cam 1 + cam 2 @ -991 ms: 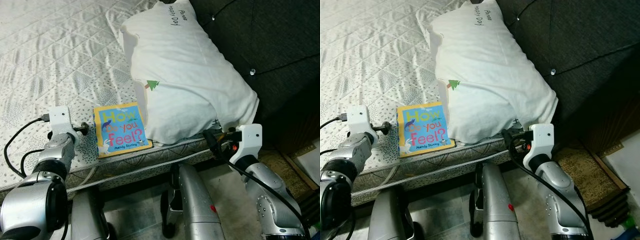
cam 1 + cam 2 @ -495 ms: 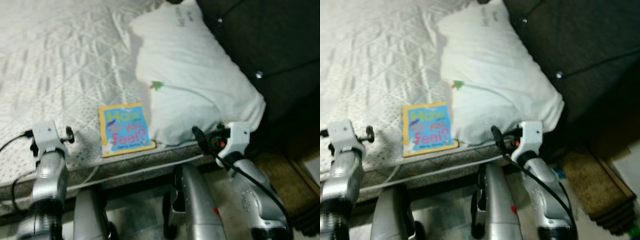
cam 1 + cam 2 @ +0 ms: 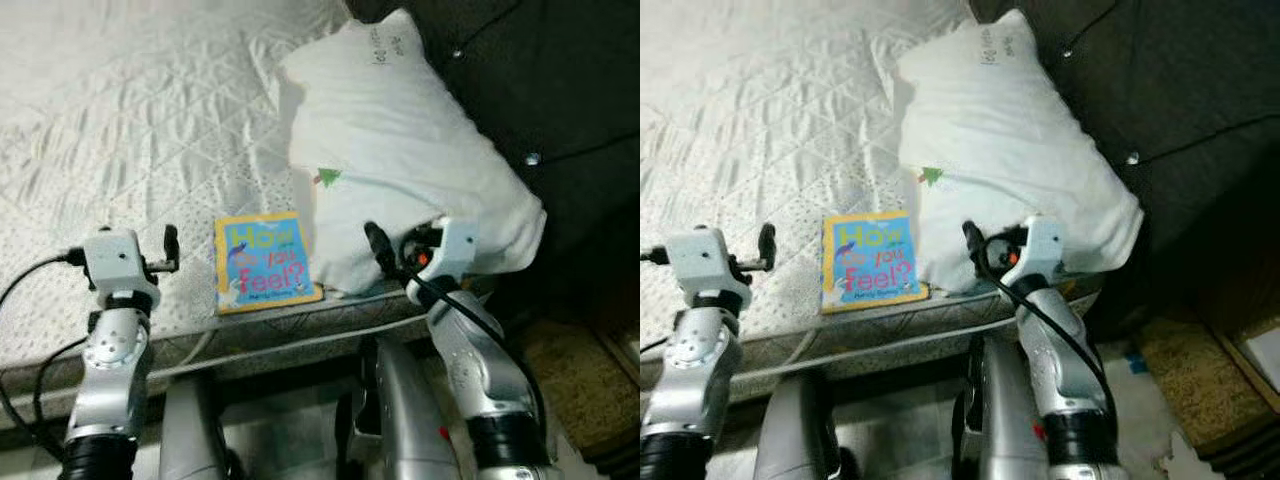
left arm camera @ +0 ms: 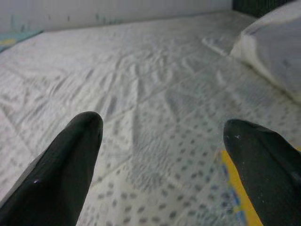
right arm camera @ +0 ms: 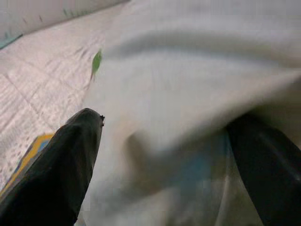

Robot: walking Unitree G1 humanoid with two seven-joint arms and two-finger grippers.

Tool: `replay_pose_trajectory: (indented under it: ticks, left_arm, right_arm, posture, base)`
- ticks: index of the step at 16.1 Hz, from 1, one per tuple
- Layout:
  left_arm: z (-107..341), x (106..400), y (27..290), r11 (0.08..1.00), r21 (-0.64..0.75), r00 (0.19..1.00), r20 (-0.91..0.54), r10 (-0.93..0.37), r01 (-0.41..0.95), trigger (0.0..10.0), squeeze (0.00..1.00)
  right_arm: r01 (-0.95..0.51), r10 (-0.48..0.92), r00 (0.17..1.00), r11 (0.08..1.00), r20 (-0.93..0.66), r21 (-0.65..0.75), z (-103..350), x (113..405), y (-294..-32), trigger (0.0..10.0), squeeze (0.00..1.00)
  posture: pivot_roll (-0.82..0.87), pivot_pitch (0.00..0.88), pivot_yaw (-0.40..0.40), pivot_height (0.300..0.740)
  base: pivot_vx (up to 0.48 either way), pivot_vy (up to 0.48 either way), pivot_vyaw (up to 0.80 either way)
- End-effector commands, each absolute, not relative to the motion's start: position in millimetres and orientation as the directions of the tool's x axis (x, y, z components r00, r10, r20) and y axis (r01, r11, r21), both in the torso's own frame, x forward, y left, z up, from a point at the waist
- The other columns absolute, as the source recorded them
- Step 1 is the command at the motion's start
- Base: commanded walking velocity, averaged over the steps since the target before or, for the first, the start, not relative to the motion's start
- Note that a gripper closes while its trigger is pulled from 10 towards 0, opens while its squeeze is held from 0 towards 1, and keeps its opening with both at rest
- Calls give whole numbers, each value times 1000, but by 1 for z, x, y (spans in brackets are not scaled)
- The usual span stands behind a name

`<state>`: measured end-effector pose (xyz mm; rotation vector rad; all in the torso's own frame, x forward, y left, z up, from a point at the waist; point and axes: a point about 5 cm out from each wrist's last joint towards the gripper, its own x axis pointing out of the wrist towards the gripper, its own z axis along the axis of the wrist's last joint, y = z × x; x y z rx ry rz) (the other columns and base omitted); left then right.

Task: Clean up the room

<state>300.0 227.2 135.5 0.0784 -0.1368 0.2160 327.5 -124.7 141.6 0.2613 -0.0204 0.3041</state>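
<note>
Legs of silver metal (image 3: pixel 400 420) stand nearest the camera, on the floor just below the edge of the bed (image 3: pixel 150 120). Above them the two arms reach up to that edge. The left gripper (image 4: pixel 160 141) hovers low over the quilted white cover, just beside the book (image 3: pixel 262 262) on its outer side; its two black fingers (image 4: pixel 61 165) are spread wide apart with nothing between them, and a yellow corner of the book shows by one fingertip in the left wrist view. The book lies flat near the bed's front edge, with a yellow border, a blue cover and large coloured letters, and its far side sits right against the pillow (image 3: pixel 410 170). The right gripper (image 5: pixel 164 141) is pushed up against the lower front corner of the pillow, on the book's other side; its fingers (image 5: pixel 66 174) are parted wide, and the white pillow cloth bulges into the gap between them, though they are not closed on it. The pillow is large and white, with a small green tree mark on the side facing the book and some dark writing near its far end; it lies at a slant from the bed's front corner toward the back. Behind the pillow rises a dark buttoned headboard (image 3: pixel 560 90). Beyond the book the pale quilted cover stretches away, wrinkled in diamond stitching. A brown mat (image 3: pixel 575 375) lies on the floor beside the bed, below the headboard.
</note>
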Motion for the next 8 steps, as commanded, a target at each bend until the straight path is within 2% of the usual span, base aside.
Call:
replay_pose_trajectory:
  ticks: [1, 8]
  left_arm:
    - [140, 292, 222, 980, 67, 973, 144, 178, -189, 10000, 0]
    - [146, 290, 216, 970, 25, 959, 162, 233, -240, 10000, 0]
  right_arm:
    - [-291, 278, 957, 924, 87, 246, 145, 332, -128, 10000, 0]
    - [-288, 263, 955, 929, 135, 231, 155, 350, -128, 10000, 0]
  posture:
    - [62, 97, -4, 510]
    - [72, 10, -3, 563]
  base:
    - [0, 0, -456]
    - [0, 0, -458]
